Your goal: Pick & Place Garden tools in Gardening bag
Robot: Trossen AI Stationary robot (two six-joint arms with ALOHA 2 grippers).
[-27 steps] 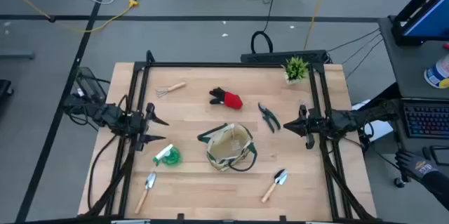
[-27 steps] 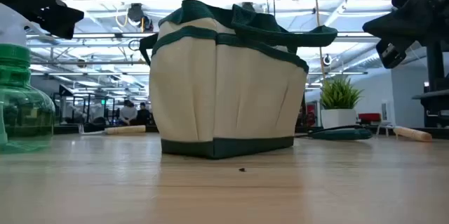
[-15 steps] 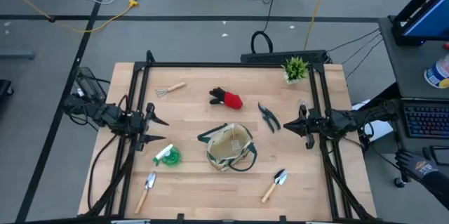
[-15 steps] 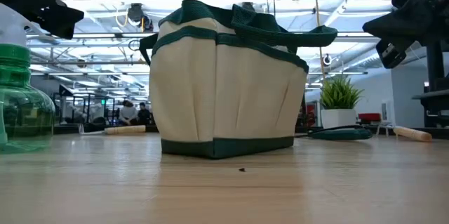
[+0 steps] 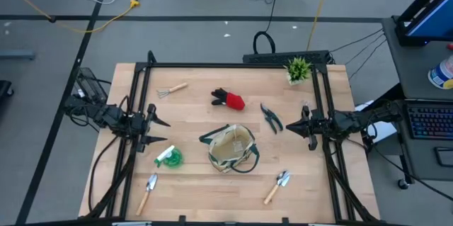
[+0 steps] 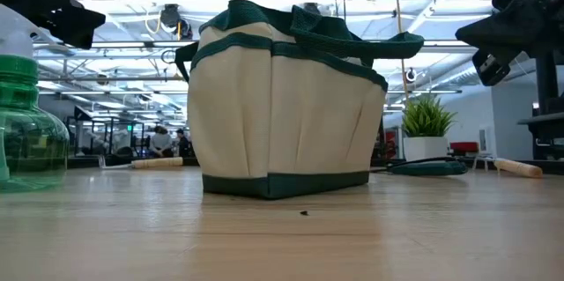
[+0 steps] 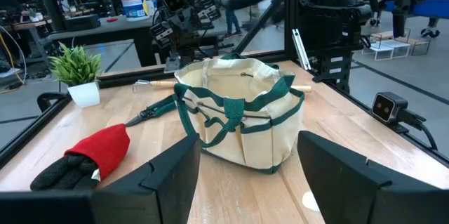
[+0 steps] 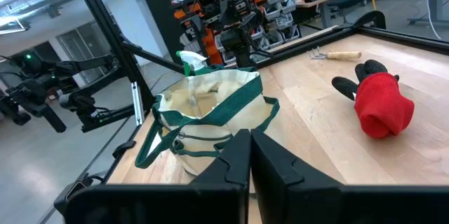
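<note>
The beige gardening bag with dark green trim stands upright on its base at the table's middle, mouth open. Around it on the wood lie the garden tools: a mini rake, a red-black glove, dark shears, two trowels and a green-white bottle. My left gripper hovers open at the table's left edge, pointing at the bag. My right gripper hovers shut at the right edge, beside the shears, touching nothing.
A small potted plant stands at the far right corner. A black frame runs along the table's far and side edges. Bare wood lies between the bag and the near edge.
</note>
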